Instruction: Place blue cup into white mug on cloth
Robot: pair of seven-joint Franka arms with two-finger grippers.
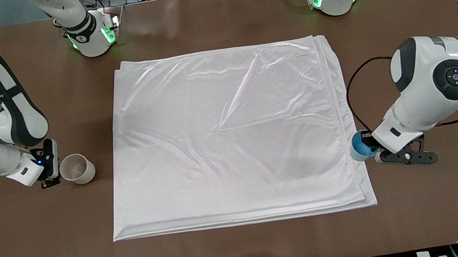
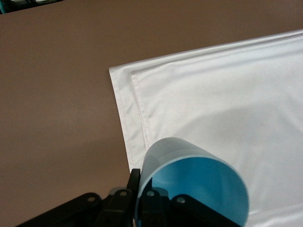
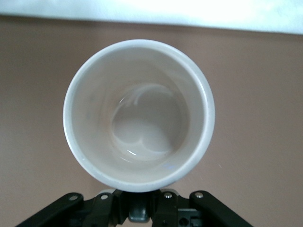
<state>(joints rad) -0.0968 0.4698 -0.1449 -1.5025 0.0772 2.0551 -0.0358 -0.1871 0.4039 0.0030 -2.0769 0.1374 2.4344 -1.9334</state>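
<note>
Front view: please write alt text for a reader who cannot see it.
A large white cloth lies on a brown table between two robot arms. The right hand is next to a white mug beside the cloth; the left hand holds a blue cup at its edge.

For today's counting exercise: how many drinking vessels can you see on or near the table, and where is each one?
2. The white mug is at the right gripper, off the cloth; the blue cup is in the left gripper at the cloth's edge.

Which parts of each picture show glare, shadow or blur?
Front view: shiny streaks of glare run across the cloth, and soft shadows lie beside both arms. Left wrist view: the blue cup is close and soft-edged. Right wrist view: the cloth strip is washed out; the white mug holds faint reflections.
</note>
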